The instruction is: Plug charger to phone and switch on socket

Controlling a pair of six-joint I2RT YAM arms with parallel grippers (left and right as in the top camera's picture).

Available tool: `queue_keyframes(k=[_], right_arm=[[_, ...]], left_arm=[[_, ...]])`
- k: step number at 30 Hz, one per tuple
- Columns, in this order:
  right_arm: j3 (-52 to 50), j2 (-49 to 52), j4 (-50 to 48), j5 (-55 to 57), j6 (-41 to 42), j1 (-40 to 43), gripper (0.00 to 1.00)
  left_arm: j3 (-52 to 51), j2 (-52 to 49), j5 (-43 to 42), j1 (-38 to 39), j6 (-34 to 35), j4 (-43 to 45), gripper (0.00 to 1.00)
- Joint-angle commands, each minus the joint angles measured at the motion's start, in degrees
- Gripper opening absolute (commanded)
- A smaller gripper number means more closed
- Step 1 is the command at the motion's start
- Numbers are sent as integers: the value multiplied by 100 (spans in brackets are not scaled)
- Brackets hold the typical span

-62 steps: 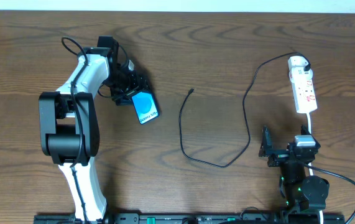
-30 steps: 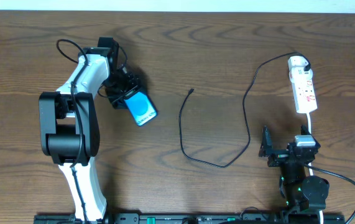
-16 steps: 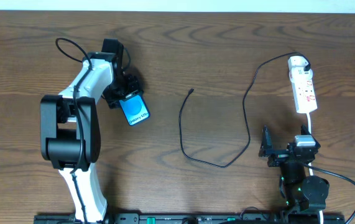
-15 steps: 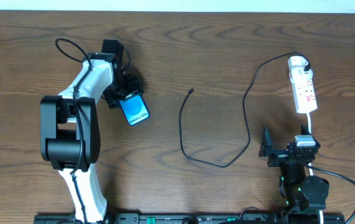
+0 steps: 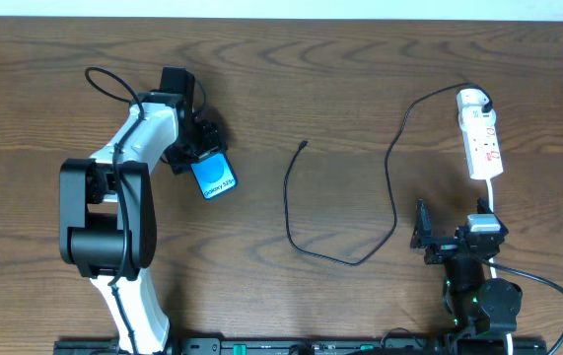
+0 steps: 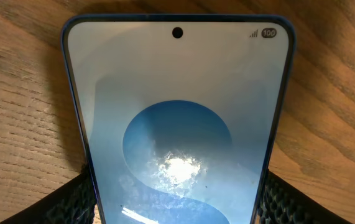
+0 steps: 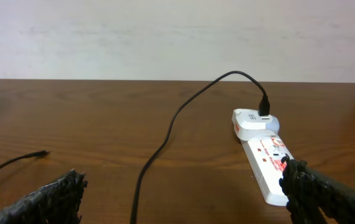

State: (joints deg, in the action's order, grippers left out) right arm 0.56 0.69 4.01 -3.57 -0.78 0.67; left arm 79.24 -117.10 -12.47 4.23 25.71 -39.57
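Gripping the phone left of centre, with the charger's free end lying on the table (image 5: 360,59).
The left gripper (image 5: 195,156) is closed on the phone (image 5: 214,176), its textured fingers (image 6: 71,199) pressing both long edges near the middle, with the blue screen facing up. I can't tell whether the phone touches the wood. The charger (image 5: 289,202) loops across the middle, its plug tip free and well apart from the phone, its other end in the white adapter (image 5: 471,99) on the socket (image 5: 483,146) at upper right. The right gripper (image 7: 183,202) sits at lower right, spread wide and empty.
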Motion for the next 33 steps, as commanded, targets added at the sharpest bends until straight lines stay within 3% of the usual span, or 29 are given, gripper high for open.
queue_keyframes(k=[1,19,33], right_arm=[[-24,-35,4,44,-59,-39,99],[-24,-33,4,44,-59,-39,99],[-24,-33,4,44,-59,-39,99]], left_arm=[[-293,-345,164,-17,9,22,70],[-297,-345,341,63,-59,13,70],[-295,-345,1261,61,-365,-446,71]])
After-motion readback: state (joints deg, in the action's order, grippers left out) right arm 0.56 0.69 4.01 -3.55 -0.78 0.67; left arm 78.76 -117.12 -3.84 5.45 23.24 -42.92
